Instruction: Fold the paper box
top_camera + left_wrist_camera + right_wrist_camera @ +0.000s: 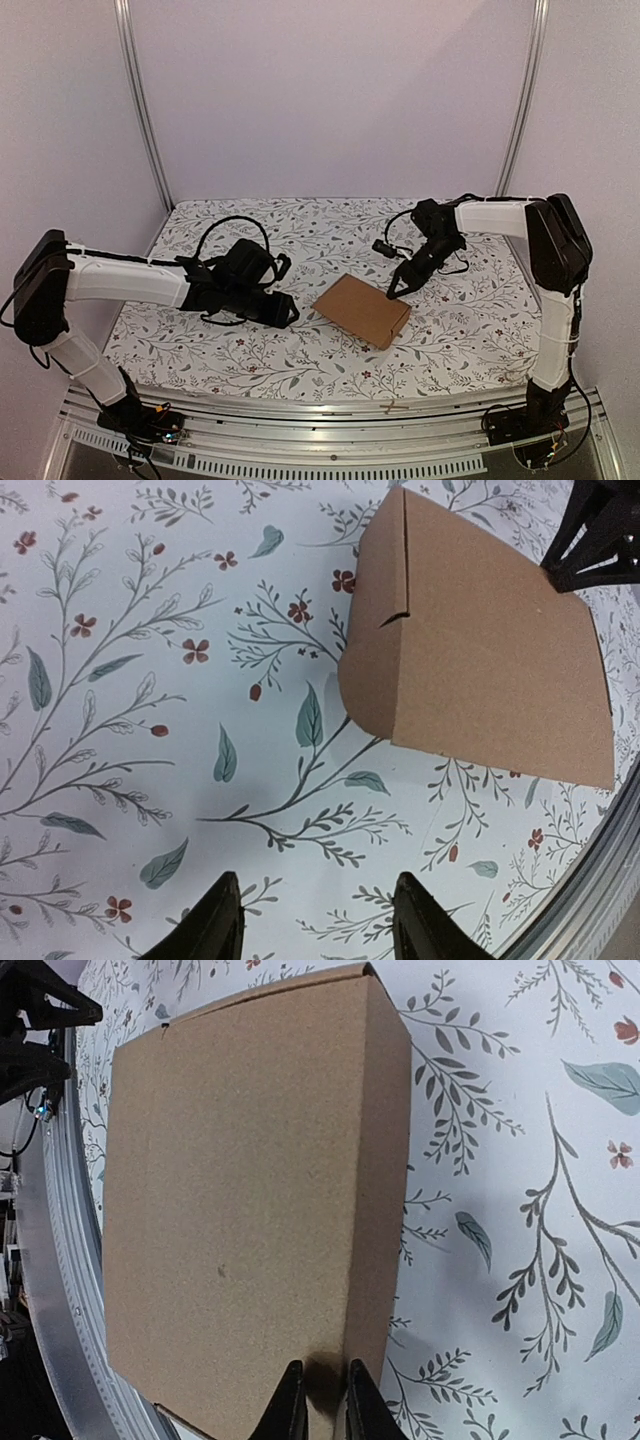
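Top external view: you see both arms reaching in from the near corners of the table (450, 345), which is covered with a floral print.
Paper box: the paper box (362, 310) lies closed up a little right of the table's middle, one corner turned toward the near edge.
Left arm pose: your left arm rises from the near left corner. Its forearm runs level toward the right, with the wrist low over the cover.
Left gripper: the left gripper (285, 312) points at the box's left corner from just beside it, without touching.
Left wrist view: the left gripper (315, 920) has its fingers spread wide with only printed cover between them, and it grasps nothing. The box (490, 660) lies ahead of it, and a slit shows in its rounded flap.
Right arm pose: your right arm stands upright along the right edge. Its forearm runs left from a high elbow, and the wrist is bent down toward the box's far side.
Right gripper: the right gripper (393, 292) meets the box at its far right edge.
Right wrist view: the right gripper (320, 1405) has its fingers drawn almost together. They are clenched on the box (240, 1210) beside a fold line, and only a shadowed sliver of cardboard shows between them.
Left wrist view, right tool: the right gripper's (565, 575) dark tips rest on the box's far corner.
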`<state>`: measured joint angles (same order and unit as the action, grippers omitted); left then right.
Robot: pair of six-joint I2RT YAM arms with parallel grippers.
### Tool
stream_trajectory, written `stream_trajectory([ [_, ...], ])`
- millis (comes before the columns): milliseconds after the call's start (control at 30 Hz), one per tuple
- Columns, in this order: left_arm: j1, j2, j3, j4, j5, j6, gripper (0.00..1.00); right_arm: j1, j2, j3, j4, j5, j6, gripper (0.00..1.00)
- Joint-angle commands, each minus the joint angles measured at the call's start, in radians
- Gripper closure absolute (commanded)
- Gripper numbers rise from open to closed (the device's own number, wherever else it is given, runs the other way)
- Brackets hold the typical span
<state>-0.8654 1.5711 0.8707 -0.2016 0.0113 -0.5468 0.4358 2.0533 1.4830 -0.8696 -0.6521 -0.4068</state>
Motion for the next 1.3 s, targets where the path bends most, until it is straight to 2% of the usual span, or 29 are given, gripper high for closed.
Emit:
stream_trajectory([
  [0, -0.017, -0.05, -0.019, -0.019, -0.046, 0.005, 0.49, -0.043, 0.075, 0.021, -0.031, 0.03, 0.037, 0.88],
  [267, -0.019, -0.051, -0.052, 0.021, -0.061, -0.011, 0.49, -0.08, 0.105, 0.031, -0.045, 0.002, 0.054, 0.88],
  [567, -0.018, 0.115, -0.012, 0.126, -0.021, -0.02, 0.5, -0.083, 0.1, 0.03, -0.054, -0.014, 0.038, 0.86],
  [1000, -0.017, 0.328, 0.265, 0.183, 0.017, -0.009, 0.49, -0.147, 0.048, 0.001, -0.069, 0.001, 0.019, 0.81],
  [1267, -0.018, 0.465, 0.463, 0.184, 0.096, -0.02, 0.5, -0.146, 0.02, -0.025, -0.077, -0.004, -0.004, 0.79],
])
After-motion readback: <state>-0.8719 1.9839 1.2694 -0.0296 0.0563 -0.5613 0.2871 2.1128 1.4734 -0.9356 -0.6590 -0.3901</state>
